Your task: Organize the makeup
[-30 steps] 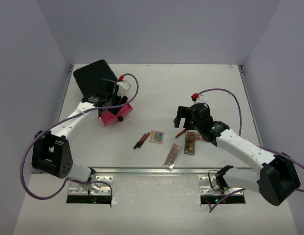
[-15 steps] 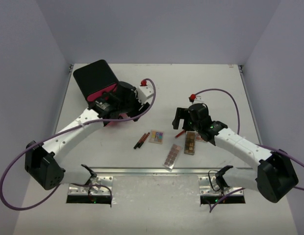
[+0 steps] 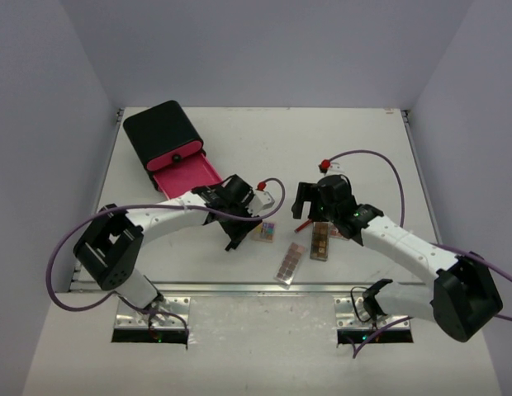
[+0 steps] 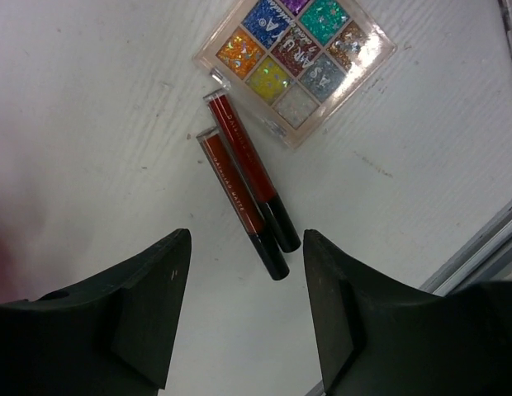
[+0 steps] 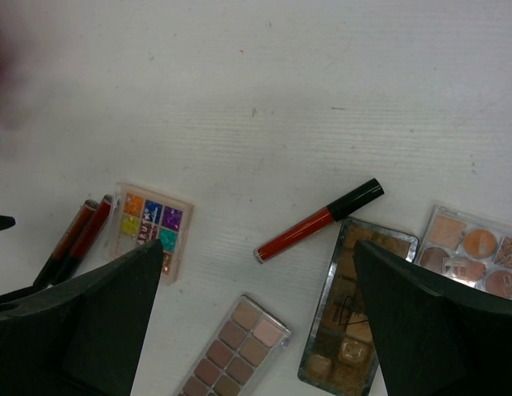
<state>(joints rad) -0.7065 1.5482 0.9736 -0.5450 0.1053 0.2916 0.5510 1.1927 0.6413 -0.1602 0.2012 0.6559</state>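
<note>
The left gripper [image 4: 244,247] is swinging from the black box [image 3: 163,132] at upper left to mid-frame, hovering open and empty over two lip glosses [image 4: 244,194], probably the next pick. The right gripper [image 5: 258,272] is waiting open above the brown palette [image 5: 351,313].

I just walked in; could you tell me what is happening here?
A tidy-up is under way. The left gripper hangs open over two dark sticks beside the square palette. The right gripper hovers open above a red stick and long palettes. Neither holds anything. The pink drawer of the box is open.
</note>
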